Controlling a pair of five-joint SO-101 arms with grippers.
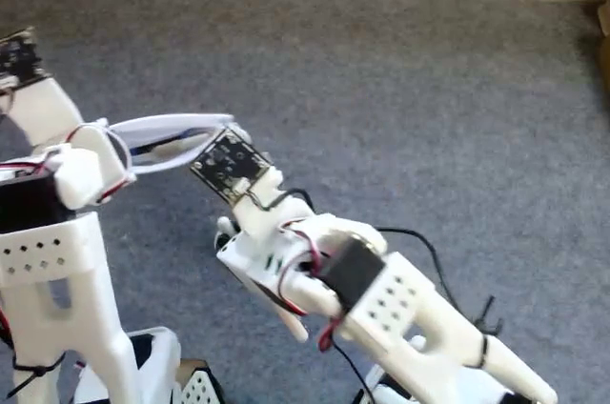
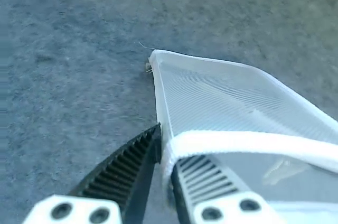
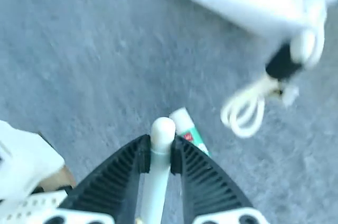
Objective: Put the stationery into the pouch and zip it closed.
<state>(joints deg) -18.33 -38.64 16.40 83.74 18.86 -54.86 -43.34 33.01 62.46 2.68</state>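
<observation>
One pouch of white mesh is held up off the grey table; the left end effector is clamped on its rim at one corner; what lies inside the pouch cannot be told; a white cord loop hangs from it; two pieces of stationery show; one white stick is gripped between the fingers of the right end effector, near the pouch; one white-and-green piece lies on the table just beside the stick's tip
</observation>
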